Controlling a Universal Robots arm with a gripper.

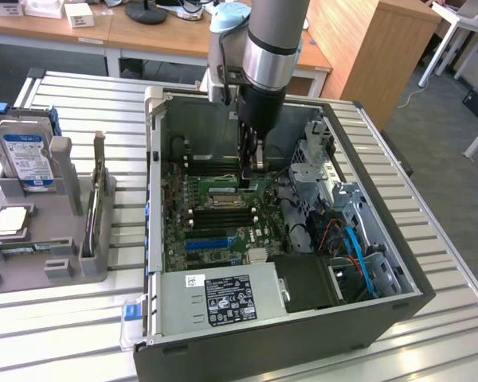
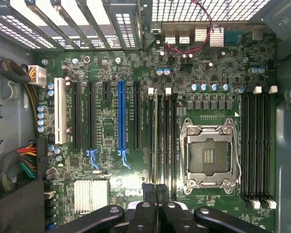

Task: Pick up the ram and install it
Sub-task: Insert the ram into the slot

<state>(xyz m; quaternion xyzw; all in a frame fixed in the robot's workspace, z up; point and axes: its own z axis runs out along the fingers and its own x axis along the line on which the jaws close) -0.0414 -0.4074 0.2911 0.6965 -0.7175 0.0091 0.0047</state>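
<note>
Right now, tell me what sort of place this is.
Probably a lab or workshop set up for computer assembly. An open computer case lies on a slatted metal workbench, a grey fixture beside it holds a hard drive, and wooden desks stand behind.

Upright arm (image 1: 275,40) over motherboard (image 1: 215,227), wrist pointing straight down. Low hand (image 1: 252,179) just above motherboard, fingers (image 2: 149,191) closed tight together.

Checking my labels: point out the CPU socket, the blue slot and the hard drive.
CPU socket (image 2: 209,154), wrist view, its centre.
blue slot (image 2: 121,116), wrist view, mid-length.
hard drive (image 1: 25,163), exterior view, its label.
</note>
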